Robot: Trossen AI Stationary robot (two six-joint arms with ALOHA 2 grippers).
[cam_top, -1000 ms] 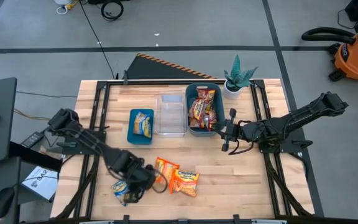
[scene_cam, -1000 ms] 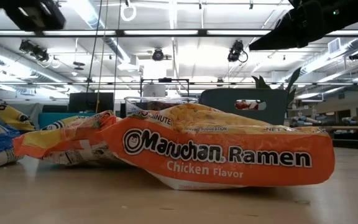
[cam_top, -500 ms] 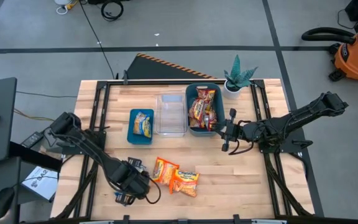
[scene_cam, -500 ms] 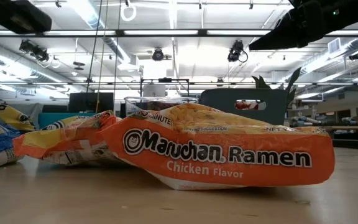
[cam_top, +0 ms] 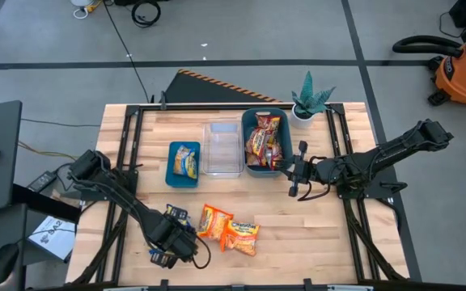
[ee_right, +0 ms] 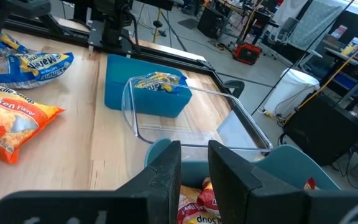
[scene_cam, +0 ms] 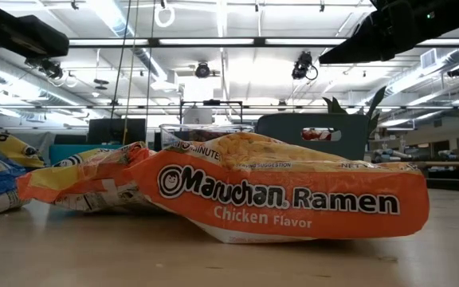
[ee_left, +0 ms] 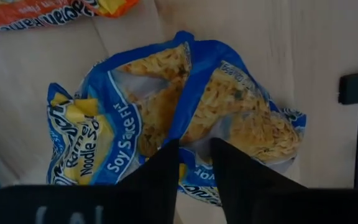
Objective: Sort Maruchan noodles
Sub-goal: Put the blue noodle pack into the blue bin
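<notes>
Our left gripper (ee_left: 190, 163) hovering, jaws slightly parted, over a crinkly blue-and-yellow noodle packet (ee_left: 166, 118), right gripper (ee_right: 194, 163) waiting, fingers narrowly apart, above the large teal plastic bin (ee_right: 291, 165).

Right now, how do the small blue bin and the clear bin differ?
The small blue bin is opaque and holds one blue-and-yellow packet; the clear bin is see-through and looks empty. In the high view the clear bin looks larger than the blue bin, and it sits between the blue bin and the teal bin. Both are open-topped and side by side.
</notes>
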